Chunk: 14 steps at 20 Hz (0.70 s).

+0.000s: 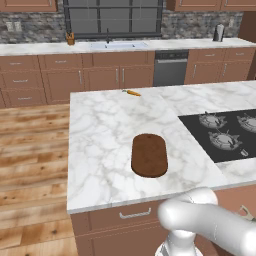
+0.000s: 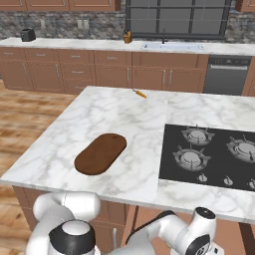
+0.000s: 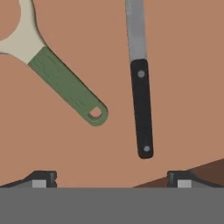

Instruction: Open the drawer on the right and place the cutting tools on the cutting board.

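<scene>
The marble island worktop [image 1: 105, 135] carries little on its pale half: bare stone lies all round the cutting board [image 1: 149, 154], which sits well in from the left edge and close to the near edge, with the black cooktop [image 1: 225, 134] off to its right and not touching. The board lies flat, its long axis running from the near edge toward the far side of the worktop. A small orange carrot [image 1: 132, 92] rests near the far edge, well apart from the board. Below the near edge is a drawer front with a curved silver handle [image 1: 135, 214].

In the hand view the reddish-brown drawer floor [image 3: 175, 87] holds both cutting tools, lying flat and apart. The knife [image 3: 141, 83] runs nearly straight up the picture, black handle toward the fingers, silver blade pointing away. The peeler [image 3: 59, 76] lies on a slant, green handle end with its hanging hole nearest the knife's handle, pale head toward the upper left corner. Open floor lies between them. The gripper [image 3: 112, 179] hovers over the handle ends, fingers [image 3: 41, 179] spread wide, holding nothing.
</scene>
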Available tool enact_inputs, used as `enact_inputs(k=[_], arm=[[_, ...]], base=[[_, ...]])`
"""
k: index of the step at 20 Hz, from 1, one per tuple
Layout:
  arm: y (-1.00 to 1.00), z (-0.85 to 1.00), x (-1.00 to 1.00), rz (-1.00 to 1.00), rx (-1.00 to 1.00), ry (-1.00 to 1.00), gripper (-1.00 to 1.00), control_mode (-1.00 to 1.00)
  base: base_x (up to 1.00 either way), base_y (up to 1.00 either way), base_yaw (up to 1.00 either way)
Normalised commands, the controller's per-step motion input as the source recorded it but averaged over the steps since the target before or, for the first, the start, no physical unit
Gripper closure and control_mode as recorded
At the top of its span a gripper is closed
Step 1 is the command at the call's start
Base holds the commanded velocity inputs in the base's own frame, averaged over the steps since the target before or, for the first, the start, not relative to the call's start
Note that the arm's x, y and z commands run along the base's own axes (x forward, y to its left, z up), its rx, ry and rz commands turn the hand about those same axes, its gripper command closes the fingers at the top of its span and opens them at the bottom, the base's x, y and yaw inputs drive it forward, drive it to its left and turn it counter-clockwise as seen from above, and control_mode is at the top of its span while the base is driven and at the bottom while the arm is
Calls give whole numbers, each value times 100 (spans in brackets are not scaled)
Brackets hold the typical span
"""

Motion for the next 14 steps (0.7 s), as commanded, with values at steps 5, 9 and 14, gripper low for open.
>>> enact_inputs(k=[5,9,14], arm=[[-22,-35,-8,2,0,0,-100,-100],[-30,-31,-15,2,0,0,-100,-100],[-21,-25,-6,2,0,0,-100,-100]], base=[[0,0,0],[0,0,0],[0,0,0]])
